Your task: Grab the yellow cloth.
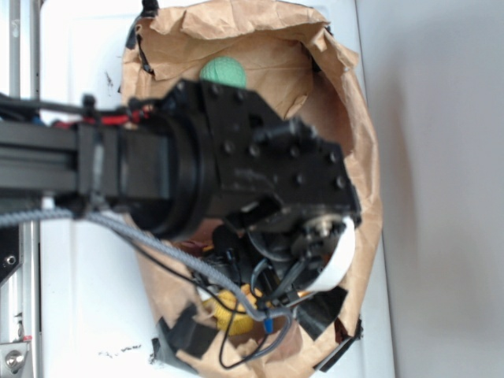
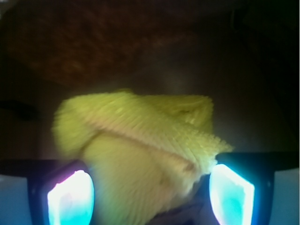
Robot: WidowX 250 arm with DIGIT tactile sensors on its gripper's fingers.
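The yellow cloth (image 2: 140, 150) lies bunched between the wide-open jaws, on brown paper (image 1: 260, 55). It looks soft, light and yielding; its raised middle fold seems the best hold. The gripper (image 2: 150, 192) grips nothing yet. A green ball (image 1: 224, 72) sits apart.

Ribbed yellow cloth (image 2: 140, 145); green ball (image 1: 224, 72); crumpled, seemingly brown paper (image 1: 346, 110).

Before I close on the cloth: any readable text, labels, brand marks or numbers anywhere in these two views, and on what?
None readable in either view.
Black robot arm: no legible marking, only screw heads.
Crumpled brown paper bag: plain, no print visible.
Bright yellow ribbed cloth: no tag or label showing.
Green knitted ball: no marking.
Gripper: its glowing pads carry no text.
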